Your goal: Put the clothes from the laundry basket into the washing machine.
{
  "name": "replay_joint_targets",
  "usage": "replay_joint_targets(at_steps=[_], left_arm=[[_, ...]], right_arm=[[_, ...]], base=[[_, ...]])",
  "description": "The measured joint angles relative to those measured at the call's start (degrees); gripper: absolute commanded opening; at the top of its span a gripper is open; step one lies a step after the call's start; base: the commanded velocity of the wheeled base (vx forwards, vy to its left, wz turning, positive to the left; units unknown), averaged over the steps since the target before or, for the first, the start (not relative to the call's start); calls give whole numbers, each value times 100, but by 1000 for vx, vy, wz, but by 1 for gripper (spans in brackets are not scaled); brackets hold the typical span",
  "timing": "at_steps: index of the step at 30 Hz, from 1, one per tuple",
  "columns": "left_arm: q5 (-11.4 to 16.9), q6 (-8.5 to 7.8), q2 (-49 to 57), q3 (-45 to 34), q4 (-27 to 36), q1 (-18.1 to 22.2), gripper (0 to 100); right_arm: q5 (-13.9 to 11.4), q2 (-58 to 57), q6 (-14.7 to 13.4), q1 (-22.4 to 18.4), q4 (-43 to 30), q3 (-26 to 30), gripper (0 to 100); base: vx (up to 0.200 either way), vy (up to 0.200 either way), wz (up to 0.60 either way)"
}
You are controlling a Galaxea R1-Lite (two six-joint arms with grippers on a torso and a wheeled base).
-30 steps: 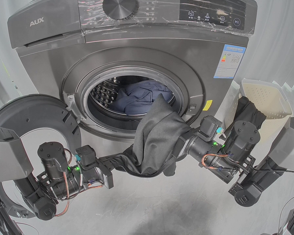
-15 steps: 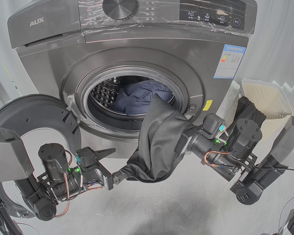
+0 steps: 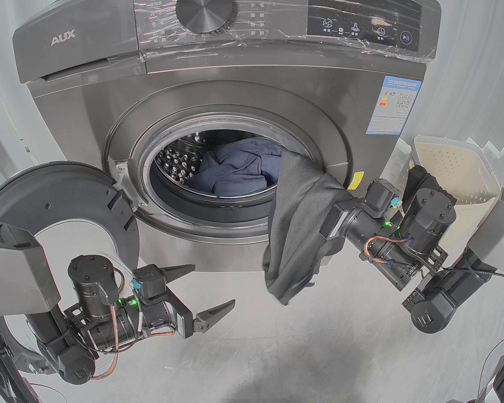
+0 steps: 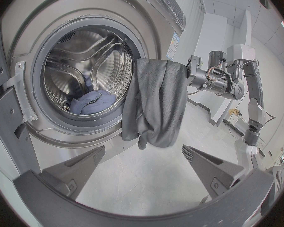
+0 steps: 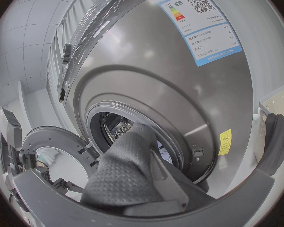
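Note that the left claw (image 3: 210,286) has let go. A second ago it held the lower end of the dark grey garment (image 3: 299,219). Half a second ago its jaws were already apart with one tip just beside the hem. Now it stands wide open with nothing between its jaws, low over the floor (image 3: 297,354) and well apart from the cloth.

The right claw (image 5: 142,180) remains clamped on the dark grey garment and has carried it to the right. The cloth no longer sags between the two arms. It hangs in one fold from the right claw (which it largely covers), its top edge lying against the right rim of the washing machine (image 3: 207,85) opening and its tail dangling in front of the machine, above the floor.

Unchanged items:
- The blue garment (image 3: 235,169) lies inside the drum.
- The door (image 3: 56,208) stands swung open at the left.
- The laundry basket (image 3: 459,174) stands to the right of the machine, with a black garment (image 5: 276,142) draped over its rim.
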State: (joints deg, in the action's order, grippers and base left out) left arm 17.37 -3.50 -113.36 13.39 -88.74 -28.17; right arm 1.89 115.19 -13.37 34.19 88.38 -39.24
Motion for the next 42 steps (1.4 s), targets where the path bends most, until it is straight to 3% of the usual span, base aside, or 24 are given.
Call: replay_joint_targets(at_steps=[6,14,29,42], left_arm=[[2,-5,0,-16,0,-7,100],[-2,0,21,78,0,0,100],[-2,24,52,255,0,-82,100],[9,79,40,340,-5,-118,100]], right_arm=[[2,13,-17,65,0,5,0],[-4,176,-1,461,5,-20,0],[7,1104,139,1219,-6,-1232,0],[35,1303,134,1499,-9,-1556,0]], base=[[0,0,0],[0,0,0],[0,0,0],[0,0,0]])
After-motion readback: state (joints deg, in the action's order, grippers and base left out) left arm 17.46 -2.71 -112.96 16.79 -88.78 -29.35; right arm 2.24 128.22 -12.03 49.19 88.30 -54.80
